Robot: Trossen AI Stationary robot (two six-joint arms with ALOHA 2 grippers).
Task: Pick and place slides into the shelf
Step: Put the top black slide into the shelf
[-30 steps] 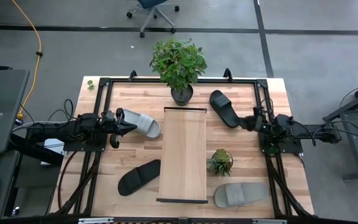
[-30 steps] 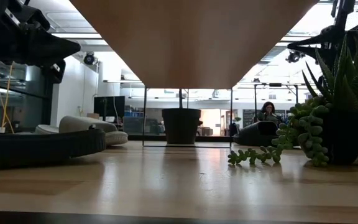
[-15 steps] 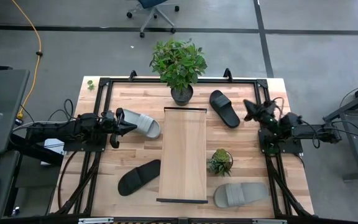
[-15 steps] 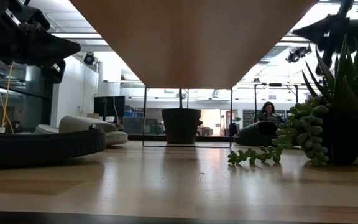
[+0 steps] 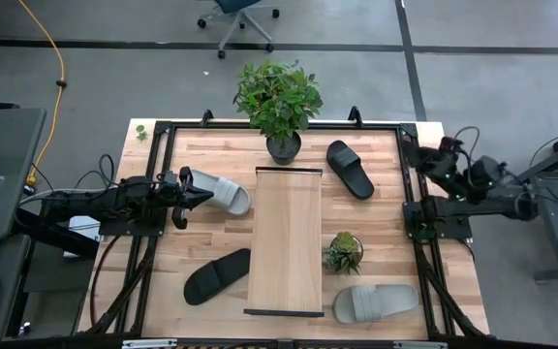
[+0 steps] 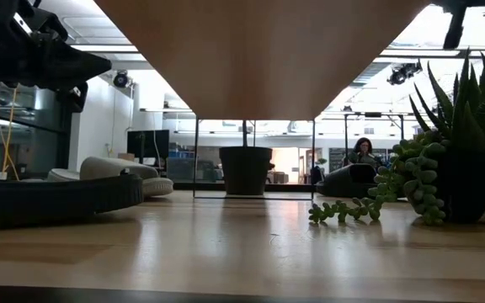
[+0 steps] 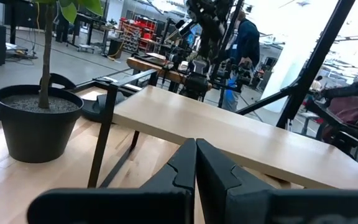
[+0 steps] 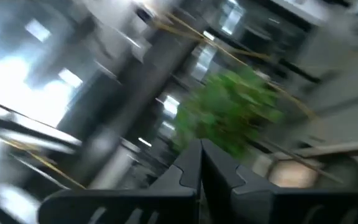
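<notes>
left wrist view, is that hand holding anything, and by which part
Nothing is held: the left hand is shut on nothing, near the grey slide.

Butcher-block counter (image 5: 201, 242) with a black metal frame round the edges. Sitting right in the middle, running front to back: the shelf (image 5: 285, 242), long pale board with thin black rails at both short ends. Scattered around it, four slides flat on the wood: light grey one (image 5: 219, 192) off the shelf's left side near the back, black one (image 5: 216, 275) left front, another black one (image 5: 349, 168) right back, second grey one (image 5: 375, 303) at the right front corner. Also a big leafy potted plant (image 5: 279, 105) just behind the shelf's far end, plus a small succulent (image 5: 343, 252) tucked just beside its right edge.
</notes>
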